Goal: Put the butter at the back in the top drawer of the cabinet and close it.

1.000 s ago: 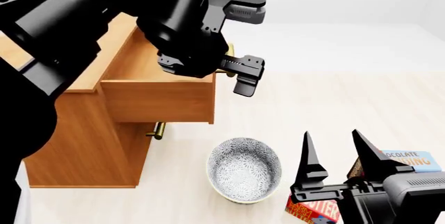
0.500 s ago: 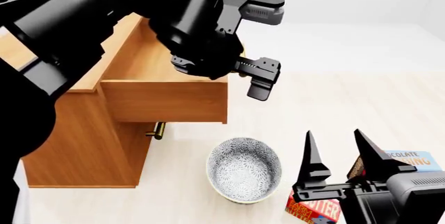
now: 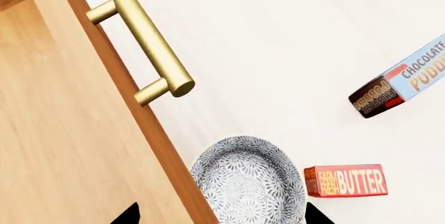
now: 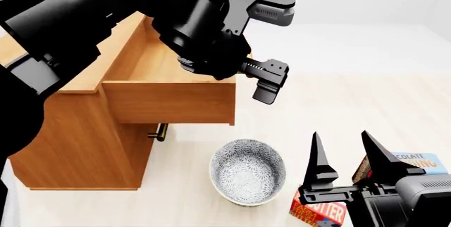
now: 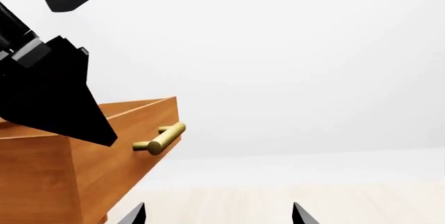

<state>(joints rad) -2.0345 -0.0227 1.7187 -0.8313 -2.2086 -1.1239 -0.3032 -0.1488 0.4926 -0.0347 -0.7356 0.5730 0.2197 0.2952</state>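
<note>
Pulled further out since a second ago — top drawer (image 4: 169, 102), left gripper (image 4: 270, 47) spread wide beside its front, holding nothing, right gripper (image 4: 343, 155) splayed empty above butter (image 4: 318, 211).

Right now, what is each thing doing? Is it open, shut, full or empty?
top drawer: pulled open, looks empty
butter: on the table, not picked up
bowl: upright, empty
left gripper: open, holding nothing
right gripper: open, holding nothing
</note>
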